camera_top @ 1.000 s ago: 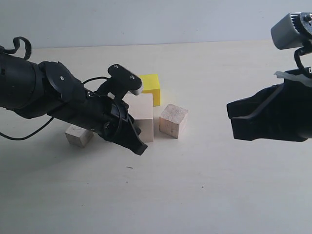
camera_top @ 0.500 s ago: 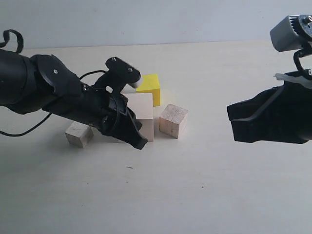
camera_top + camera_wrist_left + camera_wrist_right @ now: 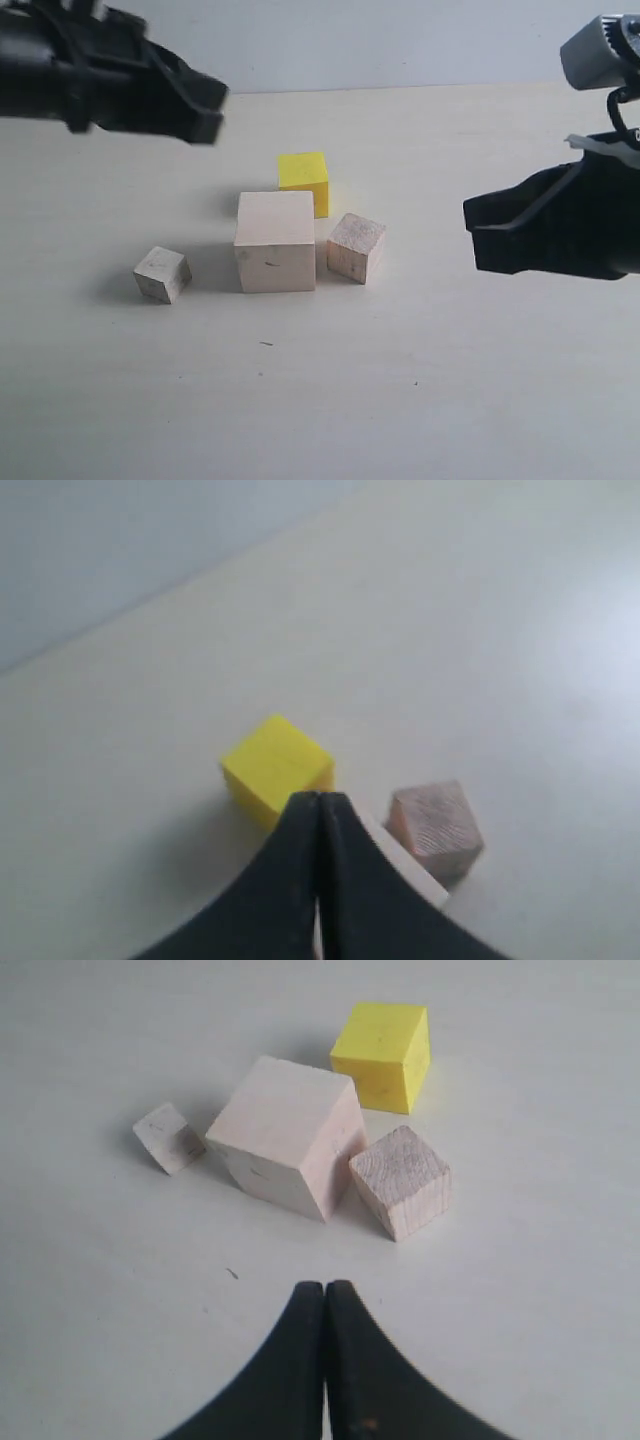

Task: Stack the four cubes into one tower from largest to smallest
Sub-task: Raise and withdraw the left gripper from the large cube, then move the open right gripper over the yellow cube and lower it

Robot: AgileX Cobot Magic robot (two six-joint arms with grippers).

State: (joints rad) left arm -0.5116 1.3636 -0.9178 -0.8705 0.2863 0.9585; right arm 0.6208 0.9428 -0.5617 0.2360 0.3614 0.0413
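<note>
left end effector (image 3: pixel 320 810) clenched, empty | yellow cube (image 3: pixel 277 770) ahead, below it | I'd open wide (square up first) before dropping

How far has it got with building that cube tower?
Nothing is stacked yet: the large pale cube, yellow cube, medium wooden cube and small wooden cube all sit on the table. The left gripper and right gripper are shut and empty. All three placements remain.
</note>
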